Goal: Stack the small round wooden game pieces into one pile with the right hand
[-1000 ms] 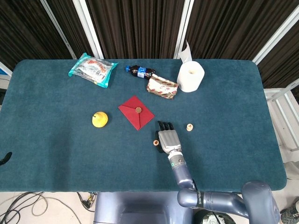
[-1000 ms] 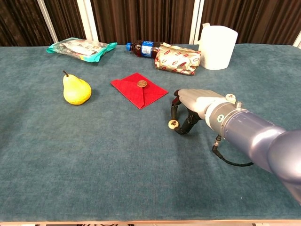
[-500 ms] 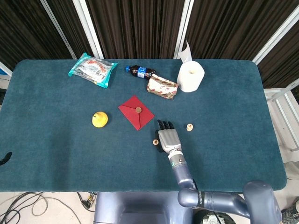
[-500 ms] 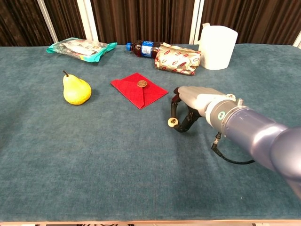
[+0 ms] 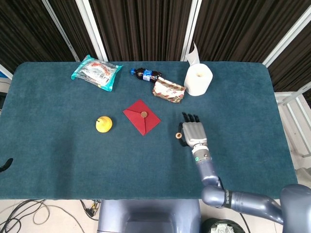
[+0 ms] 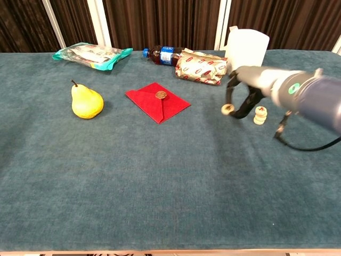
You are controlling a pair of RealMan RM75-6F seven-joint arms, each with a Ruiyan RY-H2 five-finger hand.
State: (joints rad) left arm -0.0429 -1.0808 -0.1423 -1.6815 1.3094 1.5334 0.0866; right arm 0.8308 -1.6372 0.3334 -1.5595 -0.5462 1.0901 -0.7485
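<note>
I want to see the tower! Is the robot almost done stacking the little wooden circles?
Not quite. There is already a small pile on the table, just right of the fingers in the chest view. The right hand is holding one more wooden piece up off the cloth, beside that pile but not over it. What is left: move it across and set it on top. I see no other loose pieces waiting.

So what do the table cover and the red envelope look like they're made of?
Table cover: a teal fabric, probably felt or short-pile cloth; matte, fuzzy, no glare. Red envelope: likely paper or thin card; flat with crisp folded edges, with a small round gold-looking seal on the flap.
</note>
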